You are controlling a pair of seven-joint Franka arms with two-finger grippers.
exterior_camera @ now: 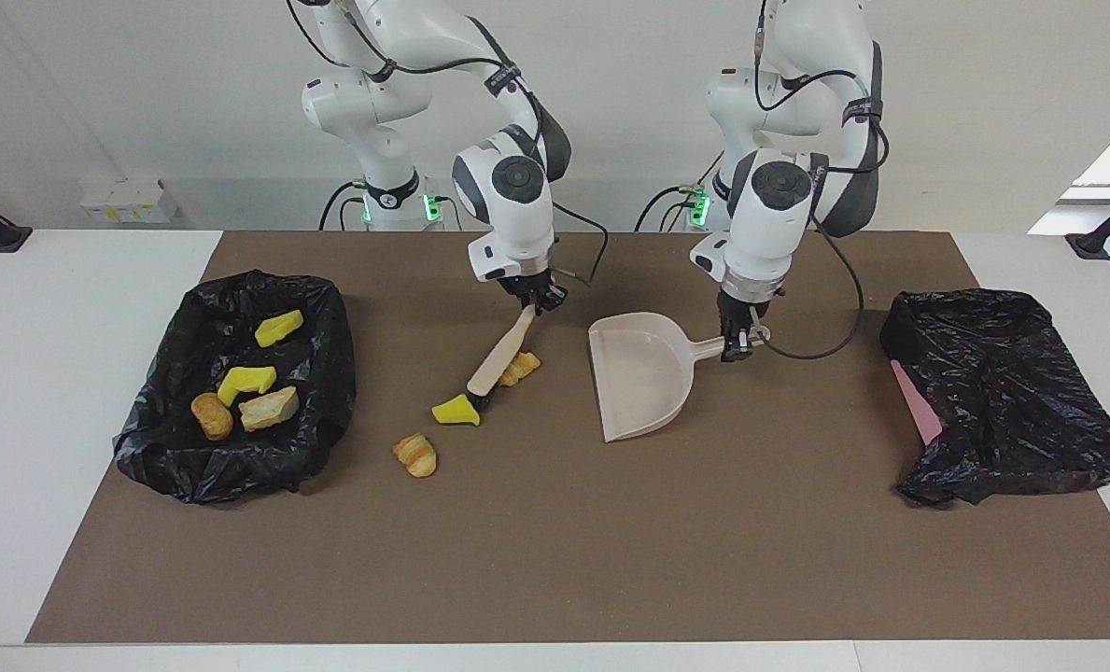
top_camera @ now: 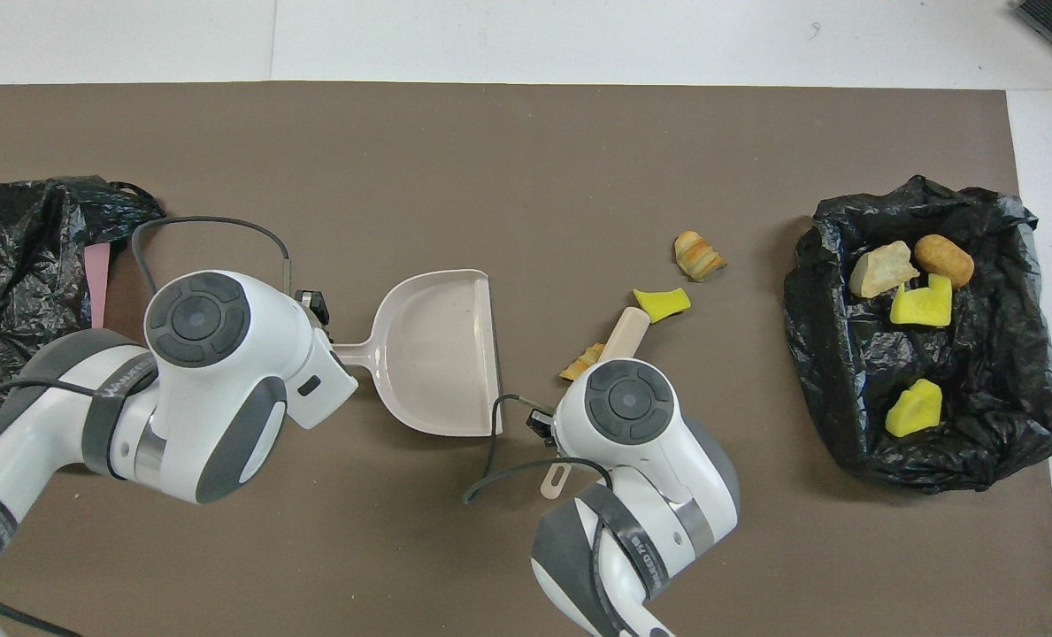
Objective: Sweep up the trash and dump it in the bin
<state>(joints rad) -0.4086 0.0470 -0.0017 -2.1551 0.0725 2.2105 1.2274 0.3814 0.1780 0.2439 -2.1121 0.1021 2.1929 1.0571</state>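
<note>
— Brown matting (exterior_camera: 555,560) covers the white desk (exterior_camera: 50,420); what lies on it?

— Three scraps of trash lie loose: a yellow sponge bit (exterior_camera: 456,411), a croissant piece (exterior_camera: 521,368) just nearer the robots than it, and a second croissant chunk (exterior_camera: 414,455) farther from the robots. Four more scraps (exterior_camera: 246,392) sit in the black-lined bin (exterior_camera: 172,457) at the right arm's end.

— And the right tool?

— The right tool (exterior_camera: 540,301) is pinched shut on the handle of the brush (exterior_camera: 500,362), which slants down so its bristles touch the sponge bit, with the croissant piece against its side.

— The left one?

— The left tool (exterior_camera: 737,343) is clamped on the dustpan (exterior_camera: 643,373) handle, the pan flat on the mat near the brush, its mouth turned toward the scraps. Another black bag (exterior_camera: 1012,392) lies crumpled at the left arm's end.
</note>
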